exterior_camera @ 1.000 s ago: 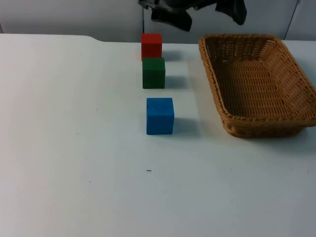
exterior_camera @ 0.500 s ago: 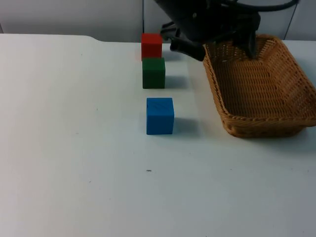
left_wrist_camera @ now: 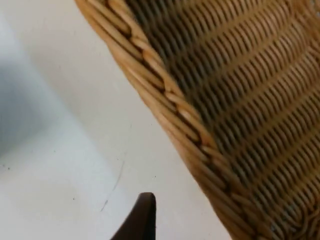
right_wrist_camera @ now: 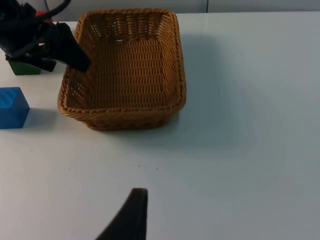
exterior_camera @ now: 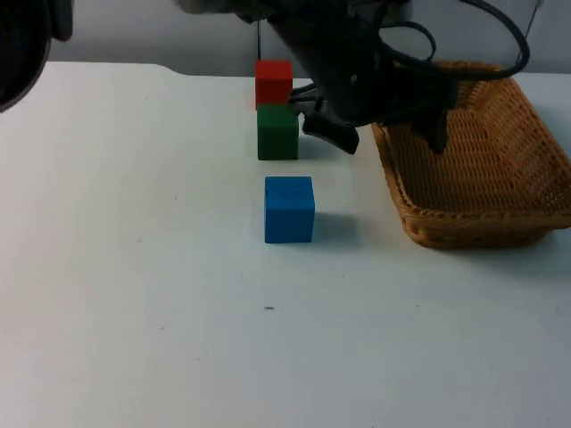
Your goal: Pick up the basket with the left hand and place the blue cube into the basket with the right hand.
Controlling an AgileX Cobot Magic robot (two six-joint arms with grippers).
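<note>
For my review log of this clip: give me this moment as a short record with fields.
basket: woven tan wicker basket, resting on white table
left gripper: open, straddling the basket's near-cubes rim, one finger inside, one outside
right gripper: waiting away from the cubes
blue cube: on table, untouched
other cubes: green cube, red cube behind it

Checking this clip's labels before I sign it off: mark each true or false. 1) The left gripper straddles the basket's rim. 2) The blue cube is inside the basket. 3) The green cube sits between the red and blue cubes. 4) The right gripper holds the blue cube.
1) True: the left gripper has one finger outside the basket rim and one inside, open.
2) False: the blue cube sits on the table, beside the basket.
3) True: the green cube sits between the red cube and the blue.
4) False: the right gripper waits apart from it.
</note>
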